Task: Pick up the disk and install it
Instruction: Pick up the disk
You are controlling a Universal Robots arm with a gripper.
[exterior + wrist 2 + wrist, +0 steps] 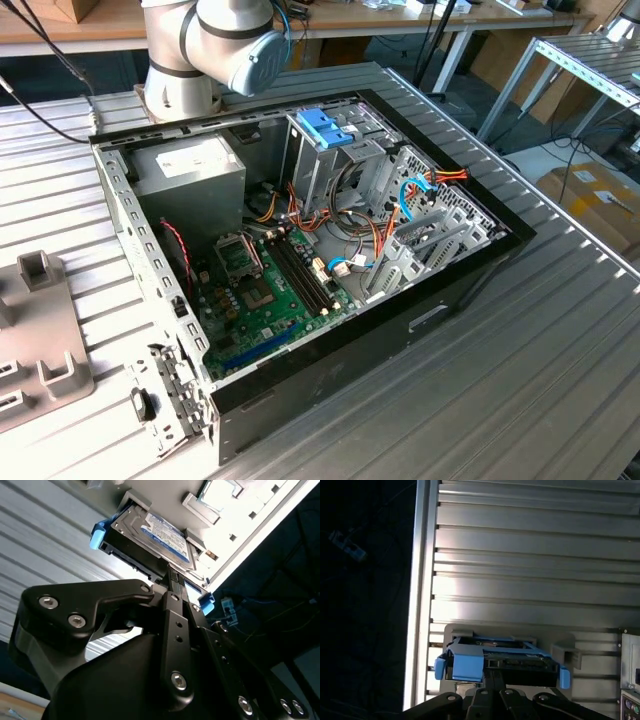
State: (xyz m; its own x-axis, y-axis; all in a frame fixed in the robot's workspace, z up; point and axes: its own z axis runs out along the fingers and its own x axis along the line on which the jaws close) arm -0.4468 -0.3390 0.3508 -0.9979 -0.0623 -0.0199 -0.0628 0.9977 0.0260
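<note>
Right at the middle of the disk's (162,532) near edge, the pincer (175,576) is drawn narrow. Its two black fingers (171,605) stand almost together with only a slit between them, and they are pinched on that edge. The links behind them spread out to either side.

The disk lies label up, silver with a white-and-blue sticker, with blue rails (97,534) along its sides. It sits in a grey holder (195,505) whose raised brackets stand just beside it. In the first wrist view the holder (565,652) rests on the ribbed metal table (530,555), close to the table's edge, and beyond that edge all is dark.

Farther out, in the exterior view, an open computer case (470,280) lies on its side on the same kind of ribbed table (540,380). Inside it are a green board (270,290), a grey box (190,165) at the far corner, and a metal cage topped by a blue latch (325,128). Orange and blue cables (430,180) run near the cage. The arm's base (210,40) stands just behind the case. A grey plate with upright brackets (40,340) lies at the exterior view's left, apart from the case.
</note>
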